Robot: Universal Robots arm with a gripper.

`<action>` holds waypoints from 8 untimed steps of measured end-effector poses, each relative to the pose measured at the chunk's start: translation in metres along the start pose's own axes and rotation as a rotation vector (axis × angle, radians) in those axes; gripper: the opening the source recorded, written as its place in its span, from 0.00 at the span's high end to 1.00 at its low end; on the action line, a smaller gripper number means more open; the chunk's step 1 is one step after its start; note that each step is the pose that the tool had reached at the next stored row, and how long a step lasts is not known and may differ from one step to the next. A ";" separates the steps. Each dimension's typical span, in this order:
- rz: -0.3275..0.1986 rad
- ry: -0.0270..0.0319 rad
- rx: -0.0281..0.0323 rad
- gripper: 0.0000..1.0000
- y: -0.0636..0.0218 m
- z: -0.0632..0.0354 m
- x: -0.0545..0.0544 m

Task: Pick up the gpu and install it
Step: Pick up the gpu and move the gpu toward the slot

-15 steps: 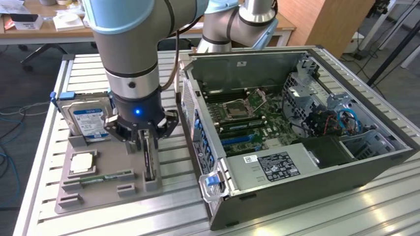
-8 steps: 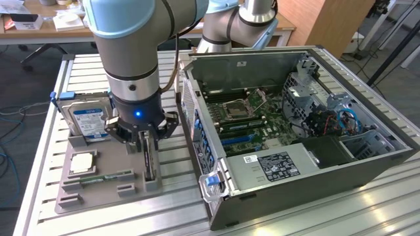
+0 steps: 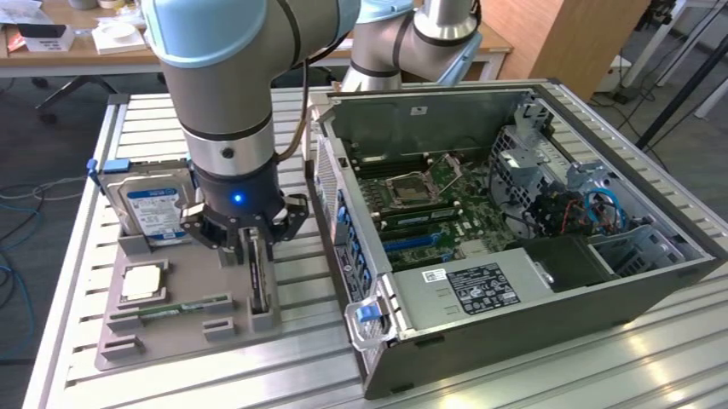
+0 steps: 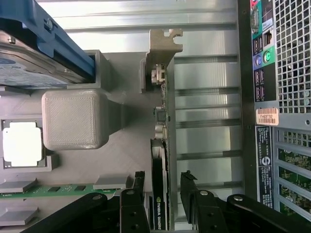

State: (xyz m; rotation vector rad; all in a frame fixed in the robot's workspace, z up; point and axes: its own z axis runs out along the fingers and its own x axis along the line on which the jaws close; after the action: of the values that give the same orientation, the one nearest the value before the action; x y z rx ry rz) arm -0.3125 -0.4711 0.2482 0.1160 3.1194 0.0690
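Note:
The gpu stands on edge in a slot of the grey holder tray, a thin dark card with a pale metal bracket. In the wrist view the gpu shows edge-on, its bracket at the far end. My gripper is lowered over the card's end nearest the arm. My gripper is open, with one black finger on each side of the card and a small gap on both sides. Nothing is gripped.
The tray also carries a silver hard drive standing upright, a processor chip and a green memory stick. An open computer case lies at the exterior view's right, close beside the tray, its motherboard exposed.

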 end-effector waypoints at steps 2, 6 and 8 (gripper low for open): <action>0.000 0.0000 0.0000 0.57 -0.0001 0.0022 0.000; 0.000 0.0000 0.0000 0.57 -0.0002 0.0061 0.000; 0.000 0.0001 0.0001 0.57 -0.0003 0.0066 0.000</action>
State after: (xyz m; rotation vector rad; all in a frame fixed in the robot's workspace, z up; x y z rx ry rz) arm -0.3128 -0.4710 0.2416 0.1163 3.1195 0.0688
